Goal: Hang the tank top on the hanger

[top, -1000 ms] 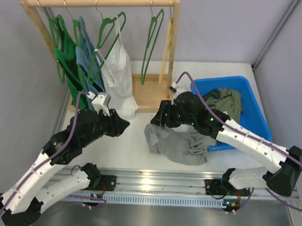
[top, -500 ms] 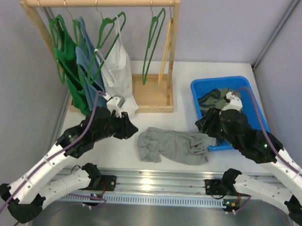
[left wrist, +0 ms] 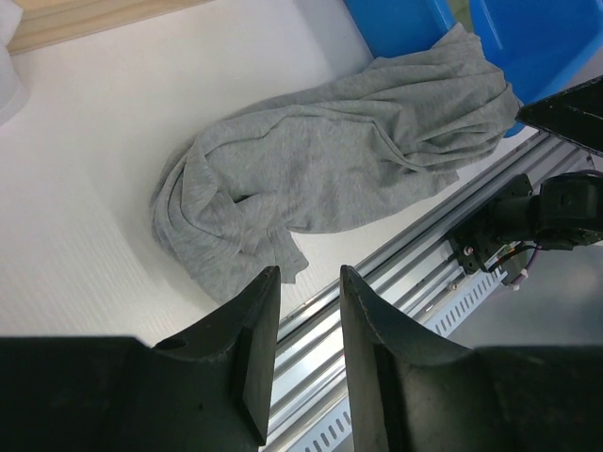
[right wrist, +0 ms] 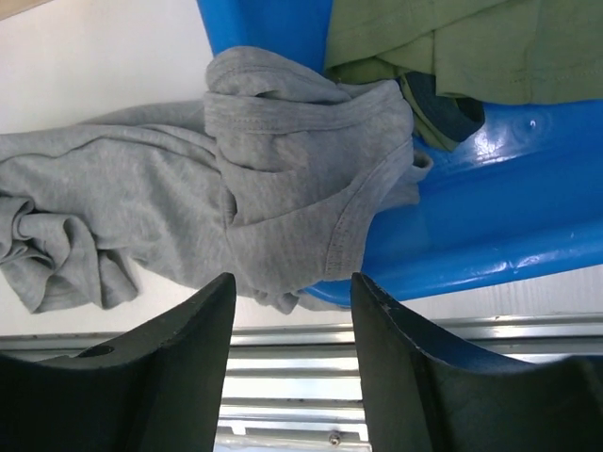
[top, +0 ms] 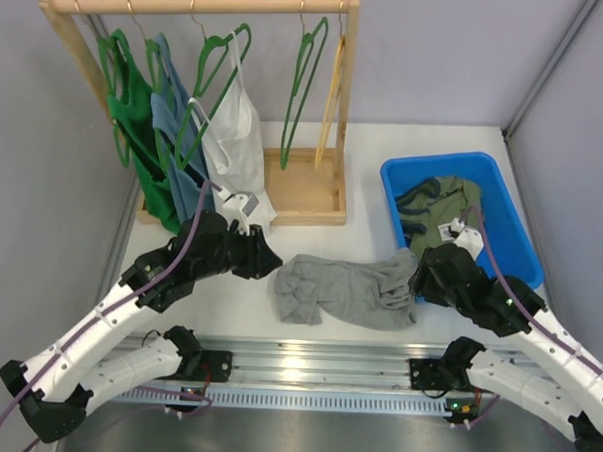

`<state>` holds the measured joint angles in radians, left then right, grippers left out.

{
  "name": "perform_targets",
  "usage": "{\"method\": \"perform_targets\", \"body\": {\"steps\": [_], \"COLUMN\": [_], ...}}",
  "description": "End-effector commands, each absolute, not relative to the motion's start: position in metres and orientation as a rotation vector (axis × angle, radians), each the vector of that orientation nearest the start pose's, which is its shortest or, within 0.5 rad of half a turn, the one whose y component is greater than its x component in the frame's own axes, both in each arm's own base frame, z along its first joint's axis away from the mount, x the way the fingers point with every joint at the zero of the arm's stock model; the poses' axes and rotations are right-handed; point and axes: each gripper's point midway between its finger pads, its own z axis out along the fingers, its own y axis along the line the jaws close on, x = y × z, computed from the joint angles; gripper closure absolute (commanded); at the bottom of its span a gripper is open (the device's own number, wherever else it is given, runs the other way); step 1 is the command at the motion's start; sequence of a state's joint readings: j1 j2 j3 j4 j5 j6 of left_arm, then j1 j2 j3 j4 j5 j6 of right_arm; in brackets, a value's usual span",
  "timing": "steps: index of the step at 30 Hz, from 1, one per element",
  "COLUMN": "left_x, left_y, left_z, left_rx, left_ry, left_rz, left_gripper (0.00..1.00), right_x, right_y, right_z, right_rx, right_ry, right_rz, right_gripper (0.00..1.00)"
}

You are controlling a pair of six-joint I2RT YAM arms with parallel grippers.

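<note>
The light grey tank top lies crumpled on the white table, its right end draped over the blue bin's near-left corner. It shows in the left wrist view and the right wrist view. An empty green hanger hangs on the wooden rack at the back. My left gripper is open and empty, just left of the tank top; its jaws stand apart above the middle of the table. My right gripper is open and empty at the top's right end.
The blue bin at right holds an olive-green garment. The wooden rack carries a green top, a blue top, a white tank top and a yellow hanger. A metal rail runs along the near edge.
My right gripper has let go of the tank top and drawn back to the near right beside the bin. The top now lies spread flatter. My left gripper has moved right toward it.
</note>
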<state>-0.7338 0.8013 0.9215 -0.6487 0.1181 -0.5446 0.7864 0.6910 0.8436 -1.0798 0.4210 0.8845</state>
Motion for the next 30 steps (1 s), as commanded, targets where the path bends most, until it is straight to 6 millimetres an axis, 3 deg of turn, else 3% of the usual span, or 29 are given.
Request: {"method": "perform_targets", "body": {"steps": [1, 7, 10, 14, 17, 19, 26, 29, 30], "left_x": [0.172, 0.174, 0.174, 0.175, 0.174, 0.175, 0.175, 0.179, 0.179], "left_y": [-0.218, -0.218, -0.218, -0.218, -0.218, -0.217, -0.214, -0.206, -0.202], "left_z": [0.244, 0.241, 0.240, 0.237, 0.237, 0.238, 0.241, 0.239, 0.236], "left_rx": [0.309, 0.304, 0.301, 0.300, 0.304, 0.300, 0.281, 0.228, 0.201], "left_ry": [2.162, 2.173, 2.178, 2.184, 2.181, 2.178, 2.165, 2.167, 2.184], "left_rz": [-0.905, -0.897, -0.893, -0.888, -0.887, -0.887, -0.880, -0.834, -0.816], "left_gripper": [0.63, 0.63, 0.64, 0.64, 0.64, 0.64, 0.64, 0.64, 0.64], "right_x": [0.166, 0.173, 0.177, 0.182, 0.187, 0.193, 0.206, 0.200, 0.193], "right_y": [0.097, 0.099, 0.101, 0.104, 0.107, 0.111, 0.160, 0.193, 0.213], "right_z": [0.165, 0.158, 0.160, 0.167, 0.179, 0.195, 0.252, 0.255, 0.252], "right_rx": [0.308, 0.313, 0.310, 0.291, 0.276, 0.254, 0.139, 0.055, 0.010], "right_ry": [2.359, 2.356, 2.344, 2.330, 2.309, 2.281, 2.206, 2.218, 2.239], "right_rz": [0.259, 0.291, 0.305, 0.317, 0.323, 0.343, 0.530, 0.544, 0.575], "right_gripper": [0.48, 0.48, 0.54, 0.74, 0.94, 1.00, 1.00, 1.00, 1.00]}}
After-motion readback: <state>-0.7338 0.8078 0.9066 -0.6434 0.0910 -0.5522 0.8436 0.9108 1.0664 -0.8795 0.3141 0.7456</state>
